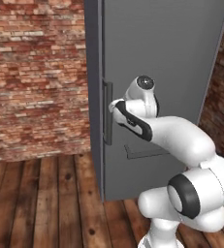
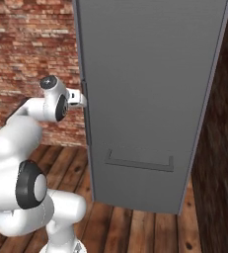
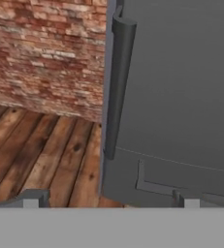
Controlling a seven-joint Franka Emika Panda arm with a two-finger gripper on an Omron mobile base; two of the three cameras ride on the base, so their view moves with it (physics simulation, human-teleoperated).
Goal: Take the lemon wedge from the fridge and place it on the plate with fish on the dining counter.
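The arm rises from the lower right of the left base view, bends at a bulky white elbow with a dark joint ring, and extends up and to the left toward the frame centre, where the wrist ends in a round dark-capped joint. In the right base view the same arm climbs from the lower left and reaches to the upper left of centre. In the hand view the gripper has its two dark fingertips set wide apart at the bottom, jaws fully spread with nothing between them.
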